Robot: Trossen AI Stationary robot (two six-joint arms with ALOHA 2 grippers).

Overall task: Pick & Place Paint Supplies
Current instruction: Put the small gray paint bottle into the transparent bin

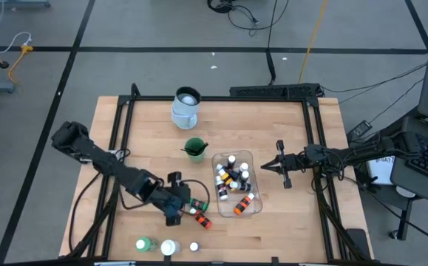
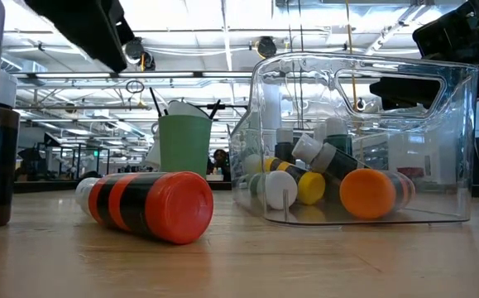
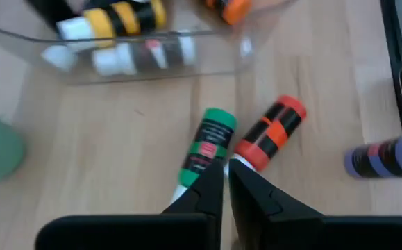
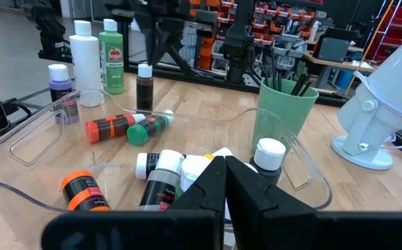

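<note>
Two small paint bottles lie on their sides on the table, side by side: both white-capped (image 3: 207, 142), one with a green base, one with a red-orange base and black and orange bands (image 3: 270, 132) (image 2: 152, 205). My left gripper (image 3: 226, 170) (image 1: 185, 207) hangs shut above their white ends, slanting down, touching neither. The clear tub (image 1: 237, 185) holds several small bottles (image 4: 162, 173) lying on its floor. My right gripper (image 1: 264, 168) waits shut and level at the tub's right side. A green cup (image 1: 194, 148) with dark brushes stands by the tub's back left corner.
A pale jug (image 1: 186, 107) stands at the far edge. Near the front edge stand a large green bottle (image 1: 144, 244), a white jar (image 1: 168, 247) and a small bottle (image 1: 194, 247). That small bottle is purple and stands close to the orange one.
</note>
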